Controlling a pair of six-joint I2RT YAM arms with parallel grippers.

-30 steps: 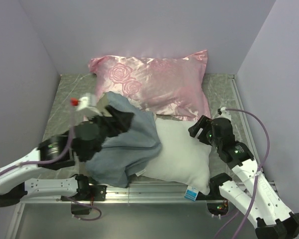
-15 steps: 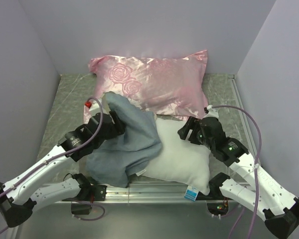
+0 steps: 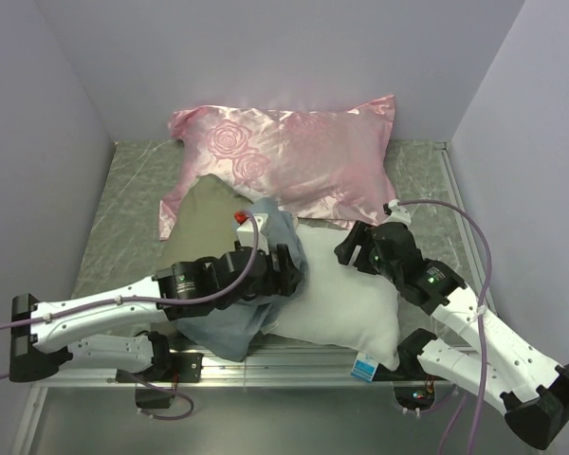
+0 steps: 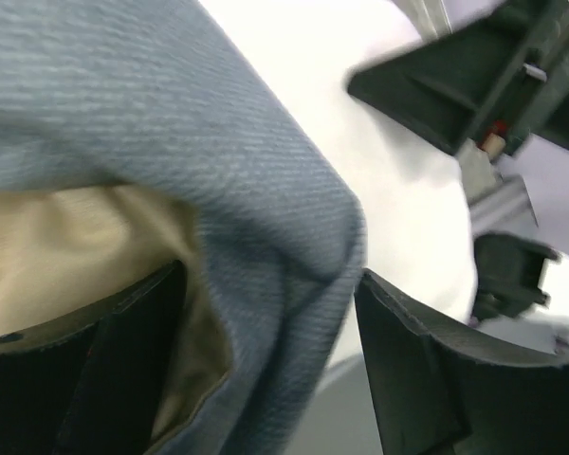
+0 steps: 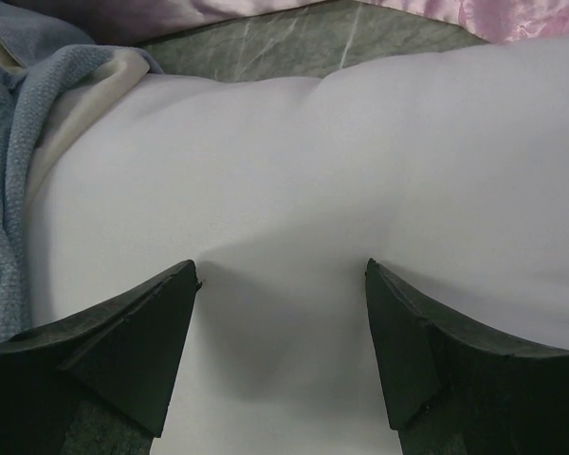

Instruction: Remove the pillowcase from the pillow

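Note:
The pillowcase lies bunched over the left end of the white pillow, with its tan face spread on the table behind. My left gripper sits low at the fabric's right edge. In the left wrist view its jaws stand wide apart with a blue-grey fold hanging between them, not pinched. My right gripper is open at the pillow's back edge. In the right wrist view its fingertips press a dent into the white pillow, and the pillowcase is at the left.
The shiny pink rose-patterned pillow lies across the back, touching the white pillow's far edge. A small tag sticks out at the white pillow's near right corner. Grey walls close in on the left, back and right. A metal rail runs along the near edge.
My left arm moved a little to the right and down. The lifted pillowcase dropped, its tan face now spread on the table. The right gripper edged left onto the pillow.

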